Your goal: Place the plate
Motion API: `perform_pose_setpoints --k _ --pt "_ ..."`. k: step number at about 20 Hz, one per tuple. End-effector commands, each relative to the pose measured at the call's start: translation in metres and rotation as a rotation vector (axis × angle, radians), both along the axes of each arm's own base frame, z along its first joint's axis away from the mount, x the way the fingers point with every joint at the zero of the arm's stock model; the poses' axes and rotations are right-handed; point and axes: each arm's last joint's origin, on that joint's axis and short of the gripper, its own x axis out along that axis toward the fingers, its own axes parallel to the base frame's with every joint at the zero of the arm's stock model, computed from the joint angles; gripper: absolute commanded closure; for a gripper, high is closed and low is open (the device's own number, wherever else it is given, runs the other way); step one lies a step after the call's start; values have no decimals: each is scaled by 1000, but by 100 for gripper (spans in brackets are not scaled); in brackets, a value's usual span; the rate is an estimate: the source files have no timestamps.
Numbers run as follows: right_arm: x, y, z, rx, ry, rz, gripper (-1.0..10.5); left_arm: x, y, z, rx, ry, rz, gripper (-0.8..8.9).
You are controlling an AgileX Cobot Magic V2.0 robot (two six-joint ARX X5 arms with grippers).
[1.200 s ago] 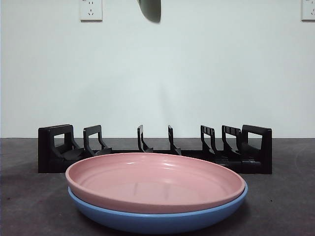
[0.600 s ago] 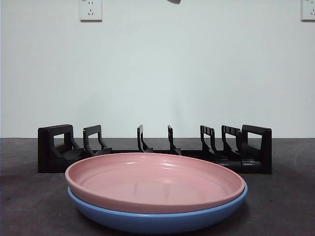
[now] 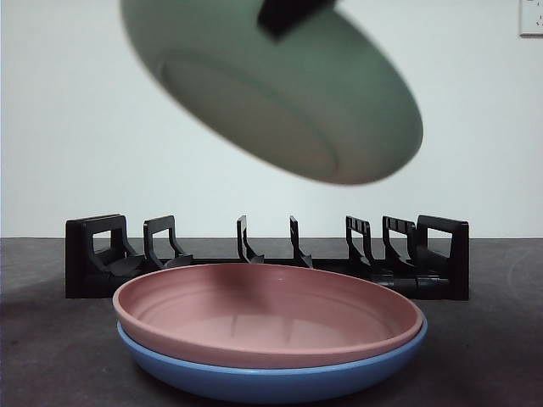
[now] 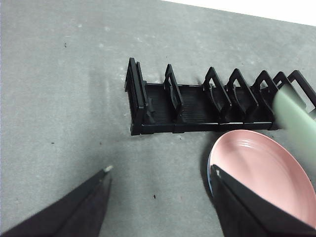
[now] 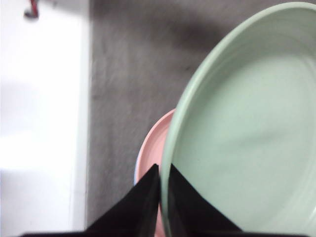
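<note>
A pale green plate [image 3: 271,93] hangs tilted in the air above the table, its underside facing the front view. My right gripper [image 5: 163,173] is shut on the green plate's [image 5: 242,138] rim; its black tip [image 3: 288,15] shows at the top of the front view. Below it a pink plate [image 3: 267,314] lies stacked in a blue plate [image 3: 271,381] on the table. Behind them stands a black slotted dish rack [image 3: 263,254], with nothing in it. My left gripper [image 4: 160,173] hovers open over the bare table beside the rack [image 4: 197,101] and the pink plate [image 4: 266,168].
The dark grey table [image 3: 492,339] runs back to a white wall [image 3: 85,153] with a socket [image 3: 532,17] at the upper right. The rack's near end [image 4: 136,96] faces open grey table [image 4: 59,89] in the left wrist view.
The green plate was only a small sliver at the top edge; now it has swung down and forward, large and tilted, above the stacked plates. Rack and stacked plates have not moved.
</note>
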Motion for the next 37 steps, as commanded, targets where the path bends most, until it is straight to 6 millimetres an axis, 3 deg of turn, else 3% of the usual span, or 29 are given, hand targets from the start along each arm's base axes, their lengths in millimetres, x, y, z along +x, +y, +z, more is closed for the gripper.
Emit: perform_pose_setpoints --k 1,6,12,22,27,31,34,37 --pt "0 13 -11 -80 -13 51 936 -1 0 5 -11 -18 4 504" --pt "5 28 -45 -290 42 75 935 0 0 5 -10 -18 4 504" --pt "6 32 -62 -405 70 97 935 0 0 5 -6 -19 2 504" --pt "7 37 -61 -363 68 78 799 0 0 5 -6 -19 2 504" --pt "21 39 -32 -209 17 -210 794 0 0 5 -8 -21 3 504" --pt "61 12 -3 77 53 -512 787 0 0 5 -9 -22 3 504" --pt "91 -24 12 202 18 -719 749 1 0 6 -6 -31 15 504" --pt "104 -66 14 251 -7 -885 743 2 1 7 7 -59 67 504"
